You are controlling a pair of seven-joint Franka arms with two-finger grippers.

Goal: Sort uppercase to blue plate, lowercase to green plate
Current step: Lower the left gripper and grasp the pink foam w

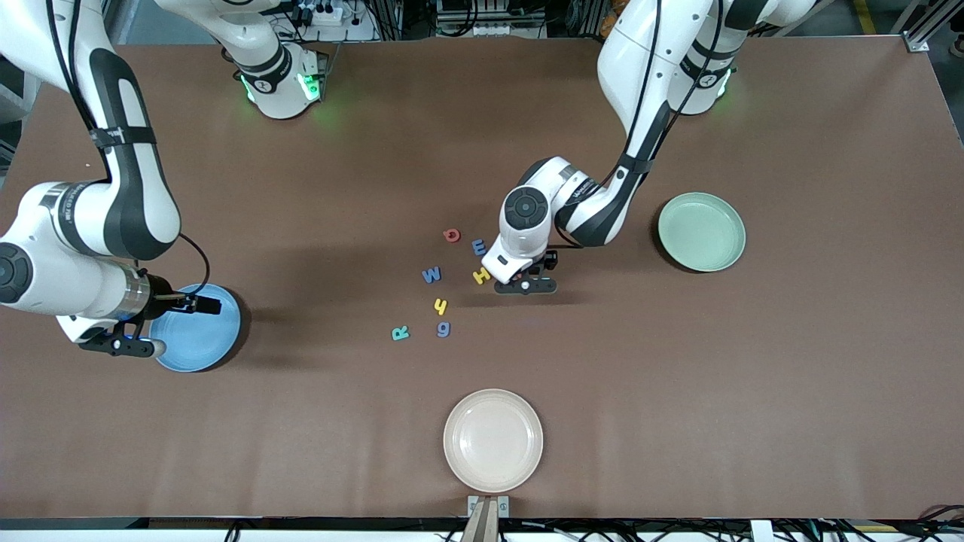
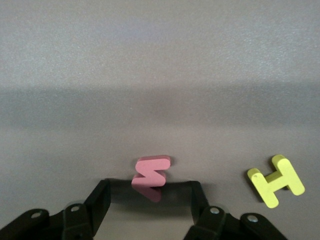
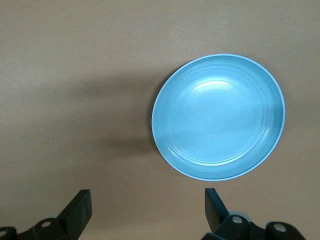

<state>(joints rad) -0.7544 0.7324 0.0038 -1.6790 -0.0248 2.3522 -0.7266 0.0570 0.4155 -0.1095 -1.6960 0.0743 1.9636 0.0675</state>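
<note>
Low over the middle of the brown tabletop (image 1: 791, 391): left gripper (image 1: 525, 285), fingers (image 2: 102, 199) apart on either side of the red w (image 2: 151, 175), a gap showing on each side. Lying flat there, face up. Just beside it, toward the right arm's end: yellow H (image 1: 481, 276), flat. Scattered close by: red O (image 1: 451, 235), blue E (image 1: 478, 246), blue W (image 1: 431, 275), then nearer the front camera yellow y (image 1: 440, 306), blue g (image 1: 443, 329), teal R (image 1: 400, 333). Well apart at the left arm's end: green plate (image 1: 702, 231). At the right arm's end: blue plate (image 1: 203, 331). Hovering by its rim: right gripper (image 1: 124, 346), fingers (image 3: 80, 206) spread wide, holding nothing. Nearest the front camera: cream plate (image 1: 493, 440).
</note>
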